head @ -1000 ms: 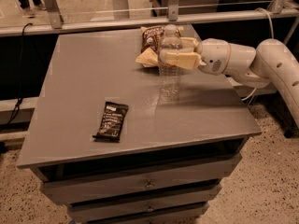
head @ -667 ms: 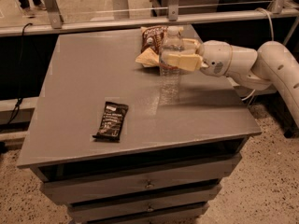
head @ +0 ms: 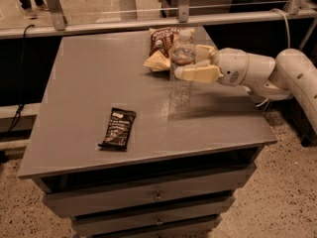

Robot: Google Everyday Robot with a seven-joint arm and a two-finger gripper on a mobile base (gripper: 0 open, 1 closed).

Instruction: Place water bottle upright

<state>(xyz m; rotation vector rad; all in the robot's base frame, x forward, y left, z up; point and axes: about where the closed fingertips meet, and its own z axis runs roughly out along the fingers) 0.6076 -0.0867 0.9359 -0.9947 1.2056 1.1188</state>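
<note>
The water bottle [head: 181, 71] is clear ribbed plastic with a pale cap and a reddish label band around the middle. It stands upright on the grey table [head: 89, 83], right of centre. My gripper [head: 193, 62] reaches in from the right at the height of the bottle's upper body. Its cream fingers [head: 198, 74] sit on either side of the bottle, opened wide. The bottle's base touches or nearly touches the tabletop.
A brown chip bag [head: 162, 41] and a tan packet [head: 157, 62] lie just behind the bottle. A black snack bar [head: 118, 129] lies at front left. A metal rail [head: 124, 25] runs behind the table. Drawers [head: 153, 196] are below.
The gripper has opened wide and begun to draw back to the right, while the bottle has stayed almost still, upright throughout.
</note>
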